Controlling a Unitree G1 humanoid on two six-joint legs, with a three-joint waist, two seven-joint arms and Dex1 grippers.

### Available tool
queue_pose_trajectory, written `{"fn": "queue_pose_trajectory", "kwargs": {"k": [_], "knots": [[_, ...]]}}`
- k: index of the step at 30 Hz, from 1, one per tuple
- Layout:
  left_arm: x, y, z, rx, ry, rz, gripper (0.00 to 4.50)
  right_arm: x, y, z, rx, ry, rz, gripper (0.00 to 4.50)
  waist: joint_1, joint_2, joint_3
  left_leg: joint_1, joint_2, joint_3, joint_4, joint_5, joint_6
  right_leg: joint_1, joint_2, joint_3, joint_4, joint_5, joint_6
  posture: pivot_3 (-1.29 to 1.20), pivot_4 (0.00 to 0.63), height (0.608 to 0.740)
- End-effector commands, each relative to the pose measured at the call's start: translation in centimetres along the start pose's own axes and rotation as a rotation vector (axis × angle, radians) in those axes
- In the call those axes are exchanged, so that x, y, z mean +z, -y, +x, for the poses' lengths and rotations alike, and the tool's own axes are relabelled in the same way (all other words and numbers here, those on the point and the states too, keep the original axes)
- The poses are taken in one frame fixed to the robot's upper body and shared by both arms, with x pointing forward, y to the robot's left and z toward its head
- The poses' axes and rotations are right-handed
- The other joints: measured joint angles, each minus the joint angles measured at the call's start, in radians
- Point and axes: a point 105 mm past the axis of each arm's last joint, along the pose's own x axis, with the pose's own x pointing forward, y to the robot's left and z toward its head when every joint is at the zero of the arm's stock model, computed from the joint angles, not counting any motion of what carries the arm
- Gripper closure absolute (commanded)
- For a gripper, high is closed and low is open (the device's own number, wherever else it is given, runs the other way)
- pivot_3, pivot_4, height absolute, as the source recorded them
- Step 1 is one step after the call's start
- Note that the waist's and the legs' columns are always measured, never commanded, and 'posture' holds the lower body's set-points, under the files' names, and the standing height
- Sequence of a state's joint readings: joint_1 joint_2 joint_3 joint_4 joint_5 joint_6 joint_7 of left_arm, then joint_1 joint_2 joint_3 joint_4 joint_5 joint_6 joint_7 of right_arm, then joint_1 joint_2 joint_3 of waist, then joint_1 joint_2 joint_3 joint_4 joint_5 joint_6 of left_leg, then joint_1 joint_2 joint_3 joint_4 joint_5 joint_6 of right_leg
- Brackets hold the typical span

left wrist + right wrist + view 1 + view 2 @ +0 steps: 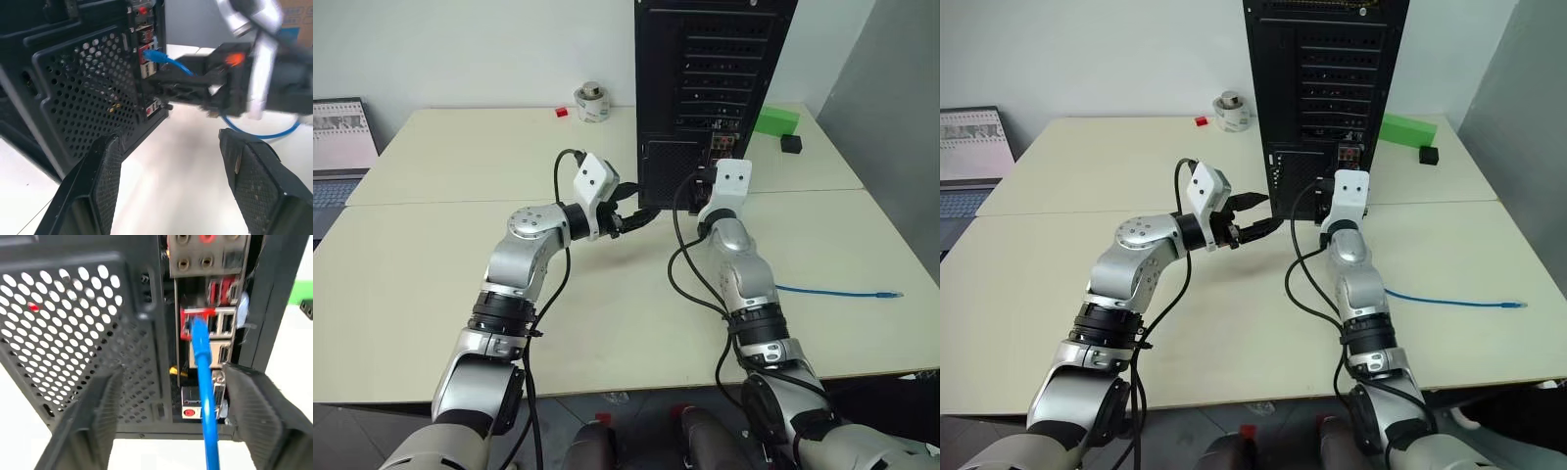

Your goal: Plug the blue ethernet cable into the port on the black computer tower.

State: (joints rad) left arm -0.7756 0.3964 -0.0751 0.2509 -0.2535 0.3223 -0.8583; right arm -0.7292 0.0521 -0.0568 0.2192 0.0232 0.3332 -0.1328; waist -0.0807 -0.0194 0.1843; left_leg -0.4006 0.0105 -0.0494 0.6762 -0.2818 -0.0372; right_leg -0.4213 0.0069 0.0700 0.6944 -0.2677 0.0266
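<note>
The blue ethernet cable (201, 363) is sitting plugged into the black computer tower (88, 333), running straight back between the right gripper's (171, 421) spread fingers; the left gripper (168, 183), likewise gaping and empty, is hovering beside.

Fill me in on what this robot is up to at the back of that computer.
The blue ethernet cable is plugged into a port in the rear connector strip of the black computer tower. The right gripper sits open in front of that port, its fingers either side of the cable without gripping it. The left gripper is open too, holding nothing, aimed at the tower's rear. The cable's loose end lies on the table.
</note>
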Motion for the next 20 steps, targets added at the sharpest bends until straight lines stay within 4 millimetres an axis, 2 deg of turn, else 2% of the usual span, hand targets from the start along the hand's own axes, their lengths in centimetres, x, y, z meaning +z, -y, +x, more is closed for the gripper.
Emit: {"fn": "queue_pose_trajectory", "kwargs": {"k": [1,6,11,17,20], "knots": [[1.7,-1.2,-0.2,0.04,0.029,0.075,1.28,3.1,0.7,-1.2,0.042,0.088,-0.014,0.12,0.001,0.0,0.0,0.0,0.0,0.0,0.0,0.0,0.0,0.0,0.0,0.0,0.0,0.0,0.0,0.0,0.15,0.74],[1.6,-2.0,-0.3,0.077,-0.004,0.138,1.28,4.2,2.4,-3.0,0.147,0.099,-0.071,0.04,0.005,0.0,0.0,0.0,0.0,0.0,0.0,0.0,0.0,0.0,0.0,0.0,-0.001,0.0,0.0,0.0,0.15,0.74],[1.8,-3.3,-1.2,0.104,-0.017,0.149,1.28,5.3,3.3,-5.2,0.359,0.091,-0.165,0.04,0.009,0.0,0.0,0.0,0.0,0.0,0.0,0.0,0.0,0.001,0.001,0.0,-0.002,0.0,0.0,0.0,0.15,0.74],[2.4,-3.8,-2.4,0.083,-0.002,0.137,1.28,6.1,5.8,-6.0,0.421,0.049,-0.226,0.04,0.012,0.0,0.0,0.0,0.0,0.0,0.0,0.0,0.0,0.001,0.001,-0.001,-0.002,0.0,0.0,0.0,0.15,0.74],[2.5,-3.7,-2.9,0.056,0.009,0.112,1.28,6.3,6.2,-6.1,0.448,0.033,-0.247,0.04,0.015,0.0,0.0,0.0,0.0,0.0,0.0,0.0,0.0,0.001,0.001,0.0,-0.003,0.0,0.0,0.0,0.15,0.74]]}}
